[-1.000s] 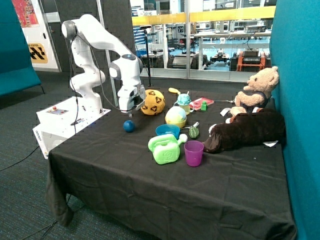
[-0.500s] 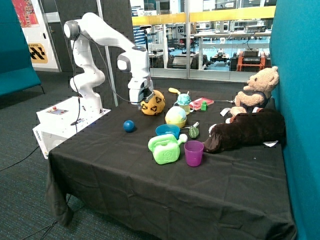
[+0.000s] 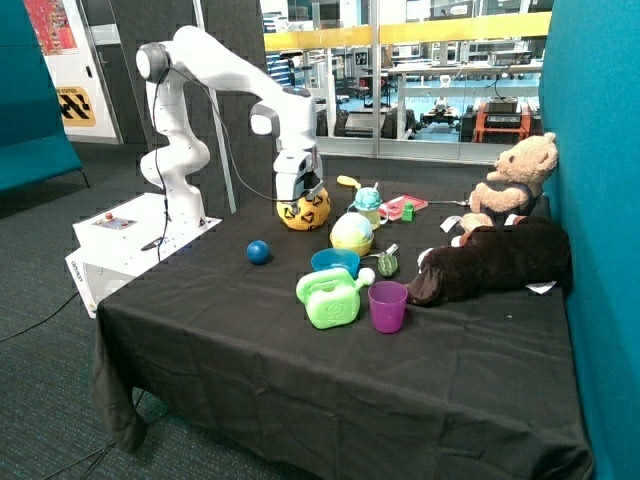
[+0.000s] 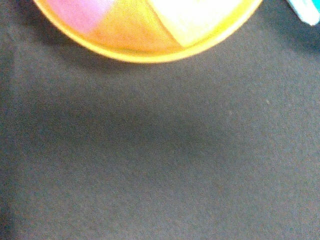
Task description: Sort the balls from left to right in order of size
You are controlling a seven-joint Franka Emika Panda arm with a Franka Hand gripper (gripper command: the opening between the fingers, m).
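Outside view: the end effector (image 3: 298,199), finger state impossible to tell, hangs at the large yellow-orange ball with black marks (image 3: 306,211) upper-centre, passing it on the way right

A robotics lab: a white robot arm (image 3: 215,75) stands by a black-draped table (image 3: 300,380) of toys, with glass partitions (image 3: 400,75) showing workbenches and equipment behind.

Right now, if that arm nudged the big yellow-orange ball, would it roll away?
Probably. The big ball is round and sits on a flat black cloth with nothing close on its open side, so a push would likely send it rolling. It looks wide for the pincer above it, so it may slip when squeezed. It might be light, but that is a guess.
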